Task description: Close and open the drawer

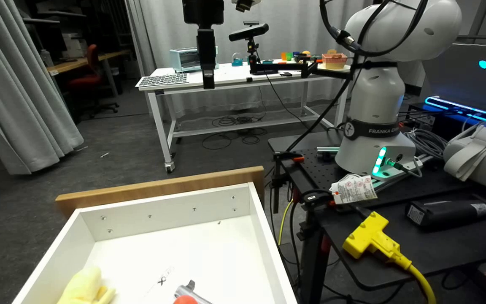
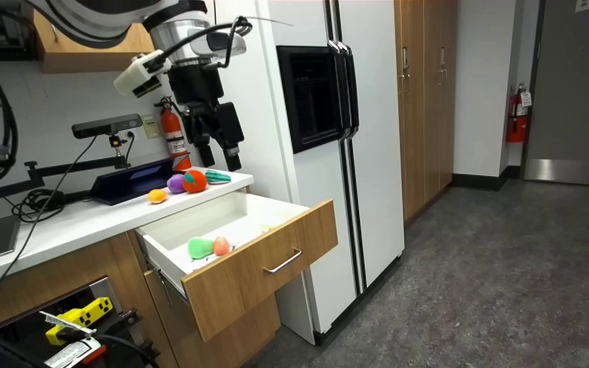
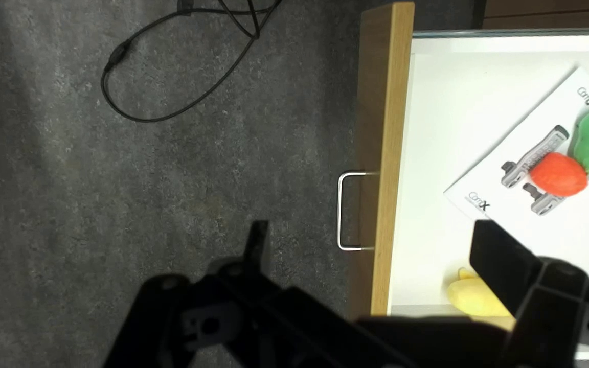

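The drawer (image 2: 261,273) is pulled well out of its cabinet, a wood front with white walls behind it. A silver bar handle (image 3: 341,210) projects from that front, and nothing touches it. Inside lie a white sheet or box with printed clips (image 3: 483,197), a green and orange soft toy (image 3: 560,175) and a yellow toy (image 3: 473,296). My gripper (image 3: 371,225) is open above the drawer, pointing down, its fingers on either side of the wood front as the wrist camera sees it. In an exterior view the gripper (image 2: 220,161) hangs higher than the countertop, apart from the drawer.
A white refrigerator (image 2: 320,204) stands beside the drawer. On the counter (image 2: 120,214) sit several toy fruits and a black camera (image 2: 106,125) on an arm. The robot's black table (image 1: 395,245) carries a yellow power splitter (image 1: 365,236). A black cable (image 3: 172,115) lies on the floor.
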{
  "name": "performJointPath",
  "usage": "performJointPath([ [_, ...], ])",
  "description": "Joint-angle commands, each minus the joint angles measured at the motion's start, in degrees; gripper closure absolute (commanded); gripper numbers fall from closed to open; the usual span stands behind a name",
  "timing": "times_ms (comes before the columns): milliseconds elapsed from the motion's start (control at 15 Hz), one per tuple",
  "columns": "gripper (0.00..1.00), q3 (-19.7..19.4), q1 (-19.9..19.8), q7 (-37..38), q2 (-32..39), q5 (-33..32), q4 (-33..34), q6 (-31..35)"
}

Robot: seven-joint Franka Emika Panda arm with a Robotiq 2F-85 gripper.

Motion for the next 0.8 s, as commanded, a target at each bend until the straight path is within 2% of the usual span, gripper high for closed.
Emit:
performJointPath([
  [0,0.0,-0.37,0.05,-1.49,5.25,0.16,0.71,6.14],
  [333,0.0,-0.89,0.43,-2.6,12.85,1.74,2.93,10.73],
  [467,0.0,-1.2,0.96,-4.46,12.79,3.26,2.85,10.51],
  [533,0.0,-0.13,-0.1,-1.27,11.98,0.68,1.75,10.13],
  [733,0.0,-0.2,0.0,-2.43,12.79,1.51,2.34,10.13],
])
